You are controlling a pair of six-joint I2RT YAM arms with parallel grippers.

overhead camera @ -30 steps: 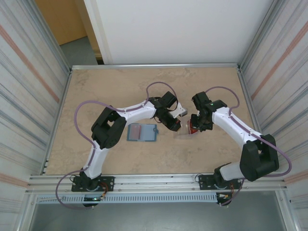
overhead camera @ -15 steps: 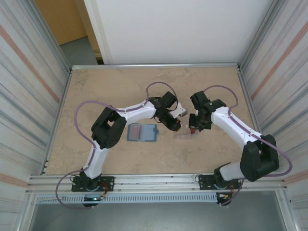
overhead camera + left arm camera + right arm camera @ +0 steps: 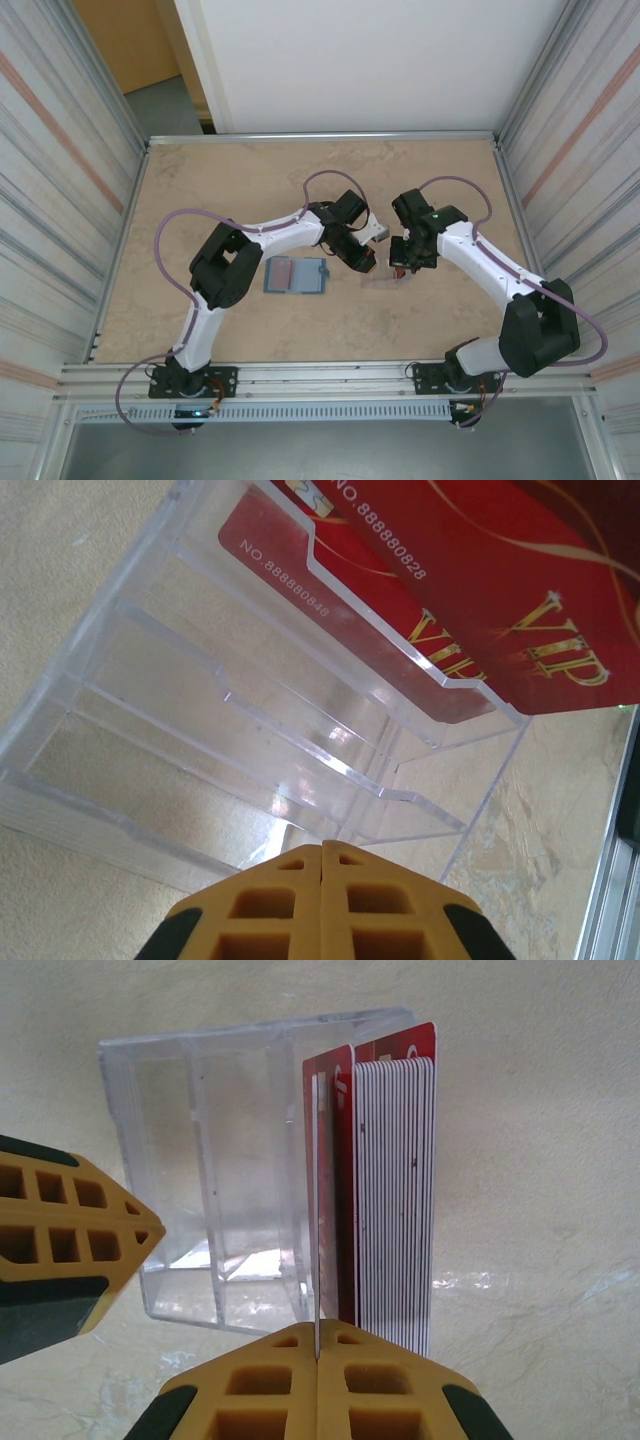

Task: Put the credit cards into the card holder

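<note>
The teal-blue card holder [image 3: 296, 275] lies open and flat on the table, left of both grippers, with a reddish patch on its left half. A clear plastic case [image 3: 210, 1160] stands between the grippers and holds a stack of red credit cards [image 3: 395, 1190] printed VIP [image 3: 480, 590]. My right gripper [image 3: 317, 1345] is shut on one red card [image 3: 318, 1200], seen edge-on at the left side of the stack. My left gripper [image 3: 322, 852] is shut, its tips against the edge of the case [image 3: 200, 680]; nothing shows between them. Its finger [image 3: 70, 1230] sits by the case's left wall.
Metal rails [image 3: 320, 137] and striped side walls [image 3: 60, 200] border the beige tabletop [image 3: 230, 190]. Bare table lies behind the grippers and in front of the card holder. The two wrists [image 3: 345, 212] are close together above the case.
My right gripper has shifted slightly left, toward the left gripper, and hides more of the red cards in the top view. The left arm and the card holder stay put.
</note>
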